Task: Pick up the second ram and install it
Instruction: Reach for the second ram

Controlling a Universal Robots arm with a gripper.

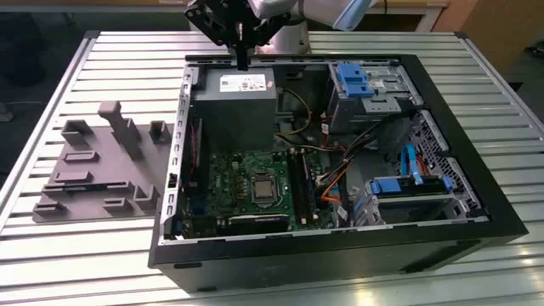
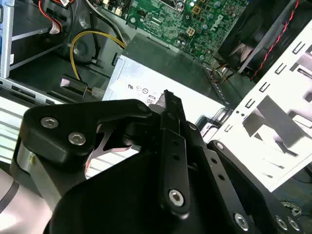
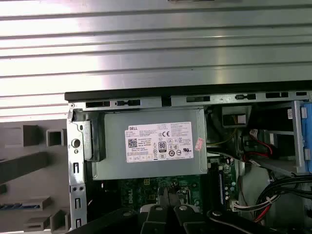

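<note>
My gripper (image 1: 242,62) hung above the power supply (image 1: 234,108), high enough to clear the case (image 1: 340,255) wall. Jaws seen edge-on: closed. The second ram (image 3: 9,206), as I judged the blue-green strip, lay slotted in the gray holder (image 1: 93,178) on the desk (image 1: 127,51) beside the case, likely parked there for a repeatable pick.

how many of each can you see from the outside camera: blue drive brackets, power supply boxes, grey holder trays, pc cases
blue drive brackets: 2
power supply box: 1
grey holder tray: 1
pc case: 1
total: 5
</note>
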